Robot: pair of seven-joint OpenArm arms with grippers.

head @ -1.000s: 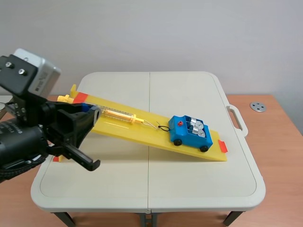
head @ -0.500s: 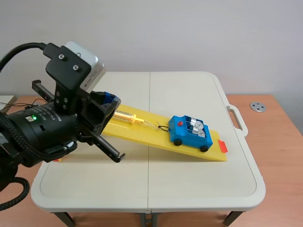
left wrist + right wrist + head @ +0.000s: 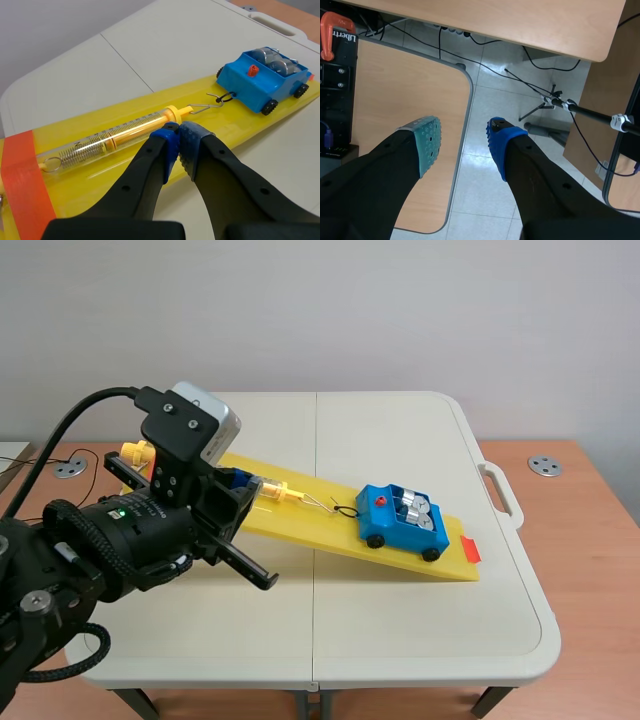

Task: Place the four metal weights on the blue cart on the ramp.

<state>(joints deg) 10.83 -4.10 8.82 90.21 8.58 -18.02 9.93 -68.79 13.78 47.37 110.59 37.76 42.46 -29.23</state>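
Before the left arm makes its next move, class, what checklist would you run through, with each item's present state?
1. Metal weights sit inside the blue cart: ok; all four there: cannot tell.
2. Cart stands on the yellow ramp, near its low end: ok.
3. Spring scale lies on the ramp, hooked to the cart: ok.
4. Left tool shut, empty, tips beside the spring scale: ok.
5. Right tool open, empty, away over the floor: ok.

L gripper [image 3: 178, 136] closed (nothing held) | tips just beside spring scale [image 3: 115, 140] | blue cart [image 3: 252, 85] w/ weights [image 3: 274, 59] hooked ahead, on ramp [image 3: 85, 175]
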